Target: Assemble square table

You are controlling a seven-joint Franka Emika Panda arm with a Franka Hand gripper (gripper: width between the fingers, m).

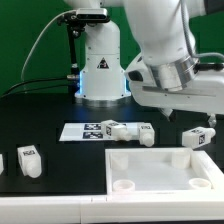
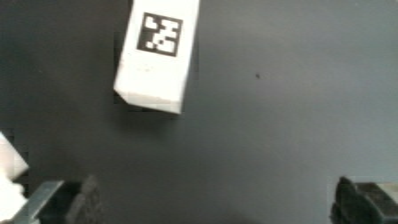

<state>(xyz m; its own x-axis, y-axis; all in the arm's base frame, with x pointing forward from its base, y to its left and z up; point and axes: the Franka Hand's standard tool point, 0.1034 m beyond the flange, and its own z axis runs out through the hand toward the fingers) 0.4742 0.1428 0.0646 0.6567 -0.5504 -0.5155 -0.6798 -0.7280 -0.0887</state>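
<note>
Black counter (image 1: 40,120) carries the square top (image 1: 165,166) and loose legs (image 1: 30,160); open, empty jaws hang above one leg (image 2: 157,60).

The marker board (image 1: 72,131), thin, flat and white with black-and-white tags printed on it, is laid on the black table (image 1: 40,120) near the middle of the scene. The table is bordered along its near edge by a pale band (image 1: 50,212). Beyond the far edge a green backdrop (image 1: 22,40) is seen, and a thin white cable (image 1: 28,60) is arched before it at the exterior view's left.
</note>
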